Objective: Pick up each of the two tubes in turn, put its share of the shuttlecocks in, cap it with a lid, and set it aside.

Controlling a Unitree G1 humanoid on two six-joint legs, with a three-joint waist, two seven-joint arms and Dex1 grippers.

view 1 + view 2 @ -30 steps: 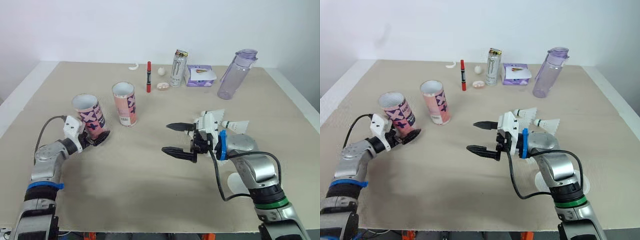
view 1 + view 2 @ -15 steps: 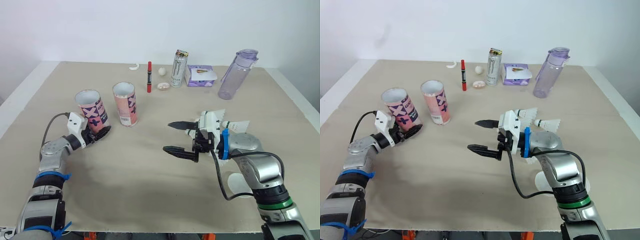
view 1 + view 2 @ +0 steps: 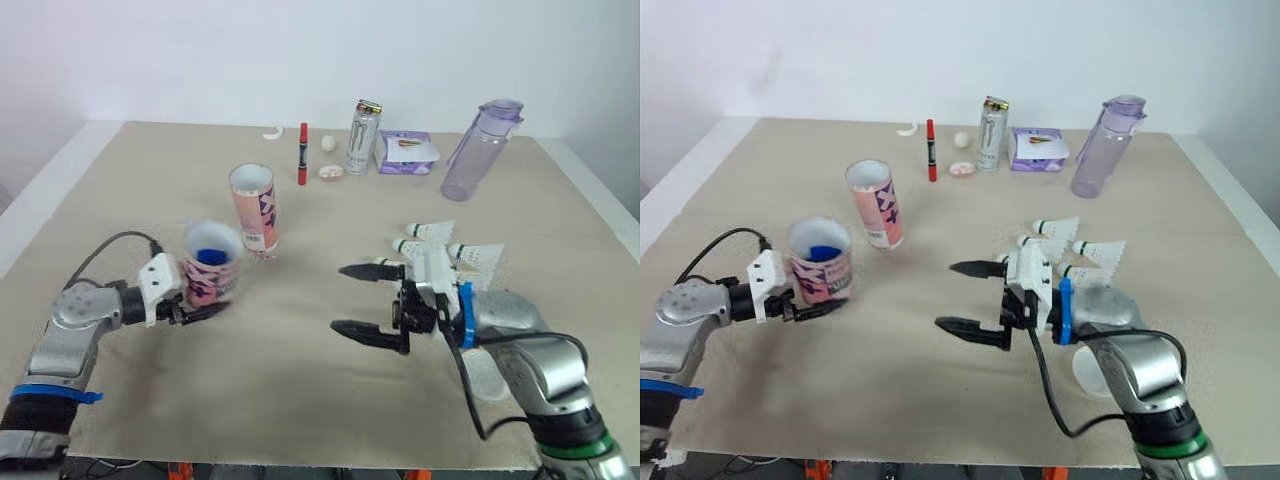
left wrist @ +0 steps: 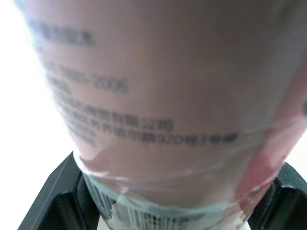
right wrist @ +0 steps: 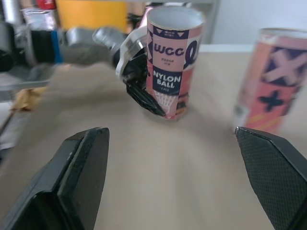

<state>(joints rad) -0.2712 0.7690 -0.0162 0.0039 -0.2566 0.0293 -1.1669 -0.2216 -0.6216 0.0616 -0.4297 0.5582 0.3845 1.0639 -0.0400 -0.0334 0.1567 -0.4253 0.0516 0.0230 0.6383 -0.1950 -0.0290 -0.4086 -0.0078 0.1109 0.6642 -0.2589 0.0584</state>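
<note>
Tube of pink printed cardboard (image 3: 210,270) sits upright, mouth up, clamped in left gripper (image 3: 196,311) front-left of second pink tube (image 3: 254,208); white shuttlecocks (image 3: 478,256) lie right of that tube, beside wide-open, empty right gripper (image 3: 338,297).

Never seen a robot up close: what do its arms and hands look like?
Silver-grey arms, each with a blue band; the right adds a green ring. Left hand and right hand each have a white block, two tapering black fingers, a looping black cable.
</note>
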